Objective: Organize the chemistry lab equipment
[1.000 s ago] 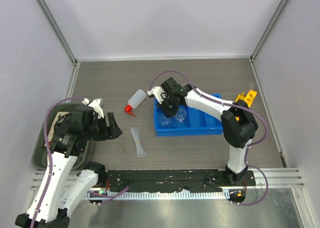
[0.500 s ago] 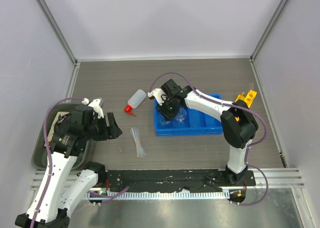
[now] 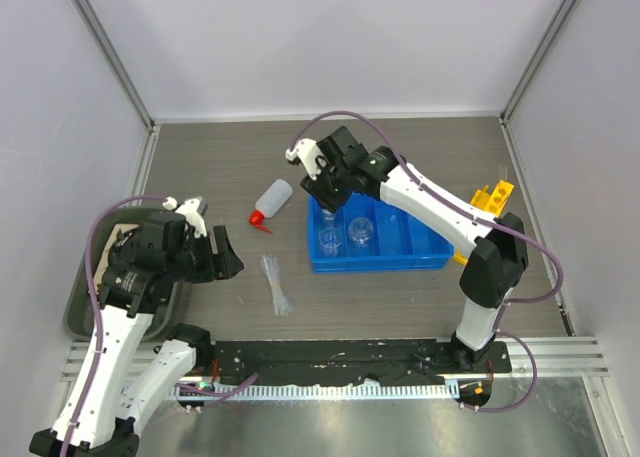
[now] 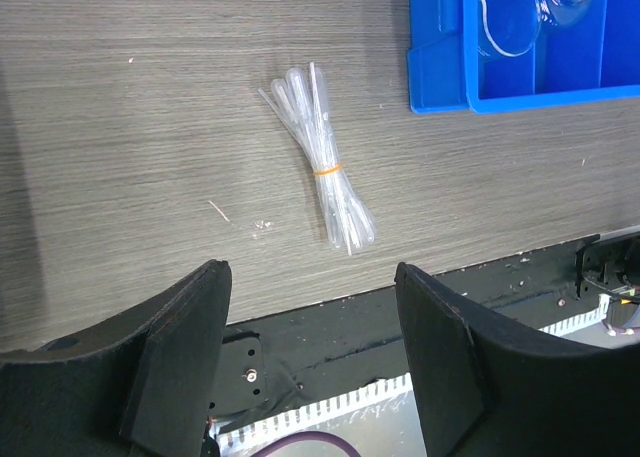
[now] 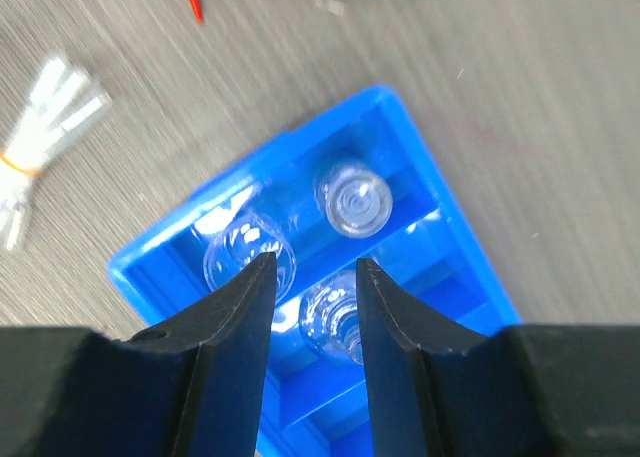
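Right now the choice is pipettes or bottle, and the geometry favours the pipettes.

Near edge: the left gripper (image 4: 310, 275) hangs over the near-left part of the bench (image 3: 400, 307), jaws wide, nothing in them. The pipette bundle (image 4: 322, 167) lies flat just toward the right edge from it, well apart from the bin and banded at mid-length. Its long axis runs roughly near-to-far, slightly skewed. The jaws close left-to-right, so they cross that axis. My read: a short shift toward the right edge, then descend at the band, with no wrist roll needed. The left arm is clearly nearer than the right.

Mid-bench: the blue bin (image 3: 400, 263) holds three clear glass pieces (image 5: 352, 199) at its left end; I can't tell the exact compartment split. The right gripper (image 5: 313, 265) hovers above that end, jaws a narrow gap apart, empty.

Farther: the squeeze bottle (image 3: 272, 197) lies on its side just off the bin's far-left corner, red nozzle pointing near-right. The right arm is nearer to it. The yellow rack (image 3: 492, 194) sits by the right edge, beyond the bin.
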{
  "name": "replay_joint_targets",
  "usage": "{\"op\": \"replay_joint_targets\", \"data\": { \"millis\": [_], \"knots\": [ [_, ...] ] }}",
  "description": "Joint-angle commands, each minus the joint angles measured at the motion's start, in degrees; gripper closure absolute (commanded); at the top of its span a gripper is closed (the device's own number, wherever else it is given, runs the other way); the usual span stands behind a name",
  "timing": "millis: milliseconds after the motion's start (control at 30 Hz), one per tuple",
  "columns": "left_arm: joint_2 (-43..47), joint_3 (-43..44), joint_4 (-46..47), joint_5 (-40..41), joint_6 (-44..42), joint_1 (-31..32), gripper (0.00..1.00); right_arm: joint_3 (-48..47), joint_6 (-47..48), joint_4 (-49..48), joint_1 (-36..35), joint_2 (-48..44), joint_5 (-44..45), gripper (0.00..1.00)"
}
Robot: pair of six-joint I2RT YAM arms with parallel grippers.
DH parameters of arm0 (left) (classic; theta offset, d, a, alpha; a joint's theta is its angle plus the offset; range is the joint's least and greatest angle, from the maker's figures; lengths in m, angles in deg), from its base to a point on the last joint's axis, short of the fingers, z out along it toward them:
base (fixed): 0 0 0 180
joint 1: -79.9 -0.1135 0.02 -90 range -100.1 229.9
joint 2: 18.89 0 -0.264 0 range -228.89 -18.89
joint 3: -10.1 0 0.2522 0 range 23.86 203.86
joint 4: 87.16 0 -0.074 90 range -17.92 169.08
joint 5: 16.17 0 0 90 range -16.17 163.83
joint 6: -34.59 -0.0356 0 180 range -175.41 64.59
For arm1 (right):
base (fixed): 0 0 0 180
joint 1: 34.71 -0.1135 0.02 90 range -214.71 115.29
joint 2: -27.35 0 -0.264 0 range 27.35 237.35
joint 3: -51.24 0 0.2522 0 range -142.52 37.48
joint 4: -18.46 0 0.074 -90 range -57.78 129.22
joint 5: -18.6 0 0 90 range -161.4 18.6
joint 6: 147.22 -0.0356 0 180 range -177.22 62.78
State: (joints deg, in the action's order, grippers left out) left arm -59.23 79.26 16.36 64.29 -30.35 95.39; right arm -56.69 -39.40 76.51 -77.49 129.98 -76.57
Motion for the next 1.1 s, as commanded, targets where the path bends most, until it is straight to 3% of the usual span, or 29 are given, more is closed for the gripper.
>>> {"op": "replay_joint_targets", "data": {
  "millis": [0, 333, 433, 567, 767, 1067],
  "knots": [
    [-0.09, 2.96, 0.23, -0.13, -0.01, 0.16, 0.29, -8.83, -2.35, 3.25, -4.4, -4.02, 7.43, 0.57],
    [-7.29, 2.52, 0.75, 0.31, 4.46, 0.51, 0.39, -21.22, -9.2, 7.47, -20.47, -3.48, 29.32, 0.59],
    [-9.84, 2.88, 1.81, 2.15, 7.36, 2.35, 0.4, -21.58, -12.89, 8.0, -23.3, -5.5, 35.3, 0.58],
    [-14.06, 1.65, 5.66, 5.93, 12.55, 9.36, 0.41, -19.74, -17.03, 6.86, -25.15, -9.63, 41.02, 0.58],
    [-22.06, -3.09, 13.48, 11.64, 22.3, 18.34, 0.41, -15.61, -19.32, 5.63, -25.51, -17.71, 41.02, 0.57],
    [-28.92, -11.45, 22.64, 17.44, 34.08, 20.72, 0.36, -6.47, -20.02, 5.81, -26.12, -28.35, 40.25, 0.57]
  ]
}}
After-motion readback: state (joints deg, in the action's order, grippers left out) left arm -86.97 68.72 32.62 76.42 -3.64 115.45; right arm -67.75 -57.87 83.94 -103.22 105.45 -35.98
